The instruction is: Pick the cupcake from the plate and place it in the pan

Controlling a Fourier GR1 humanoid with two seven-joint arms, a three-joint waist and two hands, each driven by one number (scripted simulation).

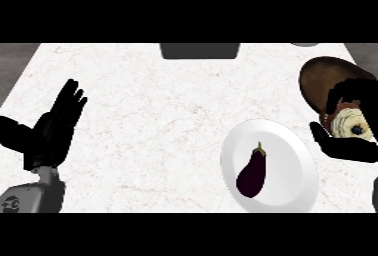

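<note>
Right hand (pixel 347 145): at the view's right edge, fingers and thumb curled round the cupcake (pixel 350 125). The cupcake shows as a pale, ridged round with a dark spot on top, partly hidden by the fingers above and the palm below.

Cupcake position: off the plate (pixel 288 150), held at the near rim of the pan (pixel 328 75). Whether it touches the pan's floor cannot be told.

Pan: brown, round, at the tabletop's far right. Its near part is covered by the right hand.

Plate: white, near the right front of the tabletop (pixel 162 130), just beside the right hand and close to the pan. An eggplant (pixel 253 172) lies on it, dark purple, stem pointing to the far side.

Left hand (pixel 55 127): at the view's left, well apart from the plate and pan, fingers straight and pointing up, thumb spread, holding nothing. Its grey forearm (pixel 33 195) enters from the lower left corner.

Other items: a dark grey rectangular object (pixel 199 50) at the far edge, centre; identity not clear. A small grey shape (pixel 304 44) at the far right edge, too little shown to name.
</note>
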